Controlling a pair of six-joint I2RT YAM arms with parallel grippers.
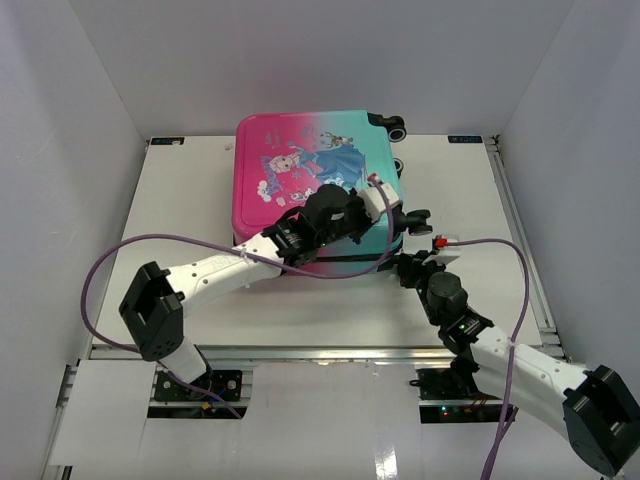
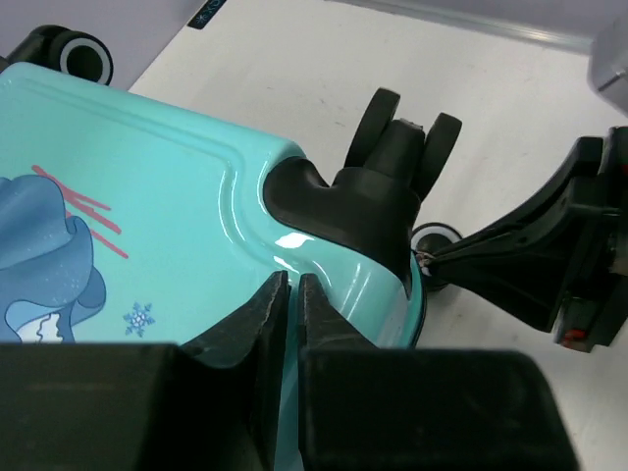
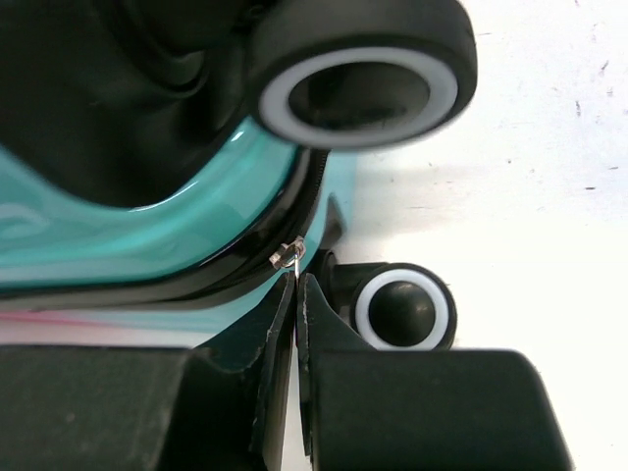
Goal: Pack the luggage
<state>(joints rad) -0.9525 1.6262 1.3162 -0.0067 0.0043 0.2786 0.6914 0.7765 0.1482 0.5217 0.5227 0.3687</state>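
One shut pink-to-teal luggage [image 1: 285,165]

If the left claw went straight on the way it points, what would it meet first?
Likely the black wheel mount on the luggage, just beyond the left claw; depth is unclear.

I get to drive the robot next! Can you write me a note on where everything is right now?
Left gripper: shut, empty, over the teal end of the luggage.
Right gripper: shut on the zipper pull at the near right corner.
Luggage: flat on the table, lid down.
Done: lid closed.
Left: probably zipping it round. How far it is zipped cannot be seen.
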